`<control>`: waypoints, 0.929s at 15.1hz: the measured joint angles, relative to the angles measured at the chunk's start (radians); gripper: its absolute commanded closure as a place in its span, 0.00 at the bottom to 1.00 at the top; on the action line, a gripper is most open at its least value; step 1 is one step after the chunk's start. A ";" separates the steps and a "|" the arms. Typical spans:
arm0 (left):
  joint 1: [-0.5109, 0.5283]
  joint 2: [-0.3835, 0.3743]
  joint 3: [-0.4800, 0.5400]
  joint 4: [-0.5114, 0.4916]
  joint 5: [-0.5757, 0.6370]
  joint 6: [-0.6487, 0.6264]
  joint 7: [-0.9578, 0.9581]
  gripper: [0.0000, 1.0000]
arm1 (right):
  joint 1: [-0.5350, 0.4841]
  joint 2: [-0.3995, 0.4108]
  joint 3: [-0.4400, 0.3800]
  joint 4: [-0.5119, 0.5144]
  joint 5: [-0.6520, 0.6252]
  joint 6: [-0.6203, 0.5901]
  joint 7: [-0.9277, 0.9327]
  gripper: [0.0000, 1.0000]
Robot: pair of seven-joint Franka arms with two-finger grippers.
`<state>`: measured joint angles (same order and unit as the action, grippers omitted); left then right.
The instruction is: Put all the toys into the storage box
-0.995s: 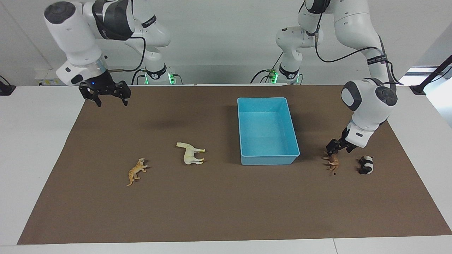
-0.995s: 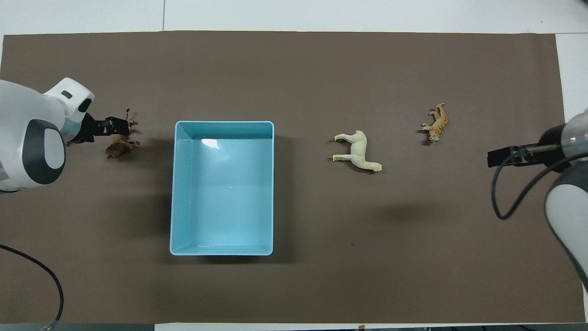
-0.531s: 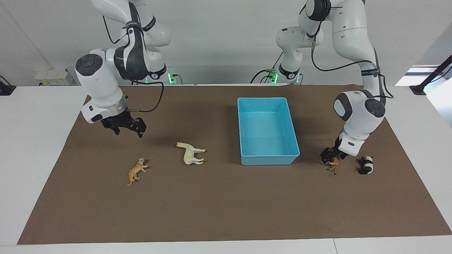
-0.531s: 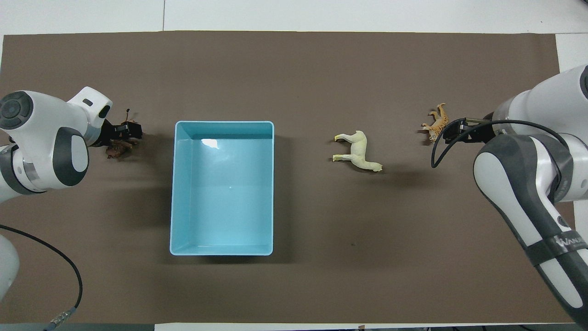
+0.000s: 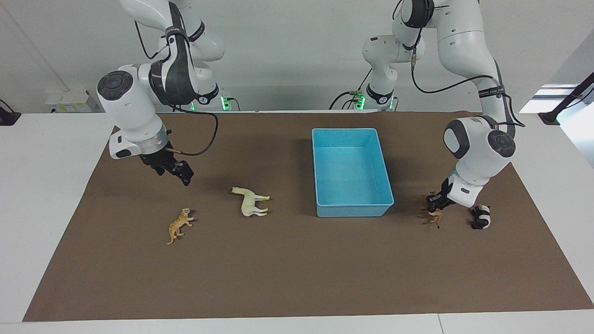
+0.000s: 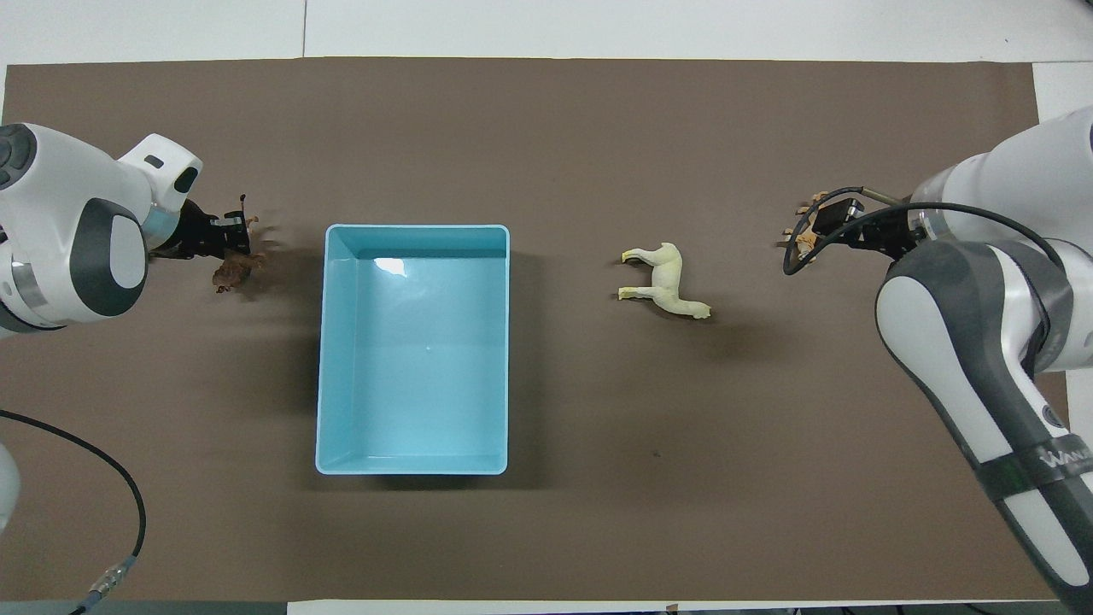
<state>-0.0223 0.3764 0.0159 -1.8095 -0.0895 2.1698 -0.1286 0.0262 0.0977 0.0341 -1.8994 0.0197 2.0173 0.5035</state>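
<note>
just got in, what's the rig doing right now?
Toy cleanup, nothing boxed yet: the light-blue storage box is empty. The left gripper is down at the mat, shut on the brown lion-like figurine, with the panda lying beside it. The right gripper, open, is in the air over the mat near the orange tiger. The cream horse lies untouched between tiger and box.
</note>
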 measured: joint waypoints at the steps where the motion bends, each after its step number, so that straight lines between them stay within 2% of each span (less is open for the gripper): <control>1: -0.016 -0.001 -0.001 0.043 -0.006 -0.069 -0.038 1.00 | 0.000 0.001 0.000 0.005 0.000 0.001 0.002 0.00; 5: -0.089 -0.028 -0.017 0.246 -0.057 -0.340 -0.279 1.00 | -0.068 0.027 -0.011 0.079 -0.002 0.014 -0.030 0.00; 8: -0.186 -0.080 -0.028 0.245 -0.084 -0.381 -0.437 1.00 | -0.118 0.047 -0.017 0.136 -0.003 0.021 -0.087 0.00; 9: -0.239 -0.087 -0.029 0.226 -0.085 -0.379 -0.491 0.93 | -0.119 0.054 -0.017 0.150 -0.003 0.019 -0.093 0.00; 10: -0.293 -0.092 -0.030 0.201 -0.085 -0.377 -0.528 0.24 | -0.115 0.061 -0.015 0.154 -0.003 0.016 -0.093 0.00; 11: -0.337 -0.097 -0.030 0.173 -0.085 -0.374 -0.546 0.00 | -0.109 0.068 -0.013 0.154 -0.002 0.011 -0.093 0.00; 14: -0.377 -0.112 -0.024 0.116 -0.078 -0.353 -0.539 0.00 | -0.102 0.098 -0.011 0.156 -0.003 0.003 -0.093 0.00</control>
<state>-0.3995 0.2640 -0.0082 -1.6936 -0.1673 1.8165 -0.6671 -0.0759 0.1957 0.0231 -1.7437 0.0167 2.0205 0.4106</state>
